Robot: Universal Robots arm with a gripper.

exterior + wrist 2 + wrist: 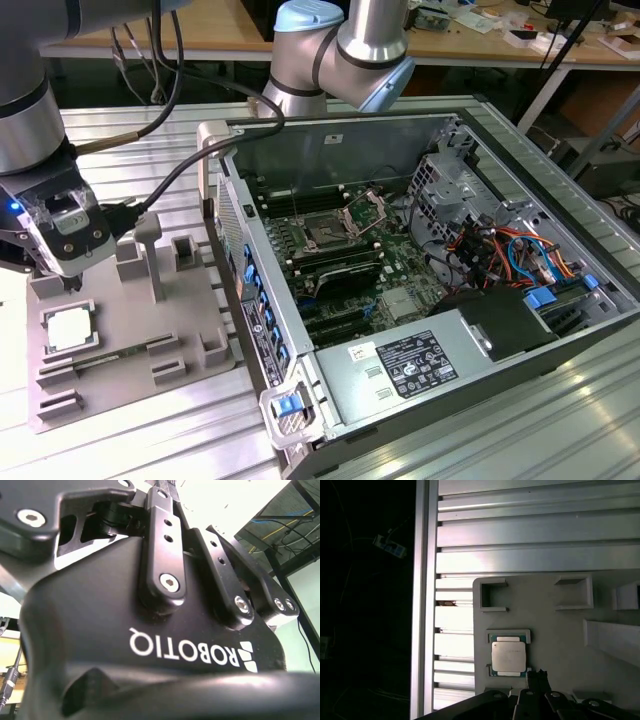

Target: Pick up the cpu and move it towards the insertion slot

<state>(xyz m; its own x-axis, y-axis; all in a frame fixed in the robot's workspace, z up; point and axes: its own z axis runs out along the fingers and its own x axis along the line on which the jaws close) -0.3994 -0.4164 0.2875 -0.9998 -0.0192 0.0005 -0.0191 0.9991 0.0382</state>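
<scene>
Over the grey fixture [125, 325], the tool [70, 283] is hovering beside the cpu [68, 328], empty, its fingers shut; descending off-centre risks knocking the chip askew.

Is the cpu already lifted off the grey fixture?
No, the cpu lies in its recess on the grey fixture, the tool close by.

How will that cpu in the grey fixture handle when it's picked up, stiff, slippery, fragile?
The cpu looks thin and flat with a metal top, so probably stiff and light. That smooth top may be slippery. It lies flat in a recess of the grey fixture, so it likely won't roll, though little edge shows for gripping.
</scene>
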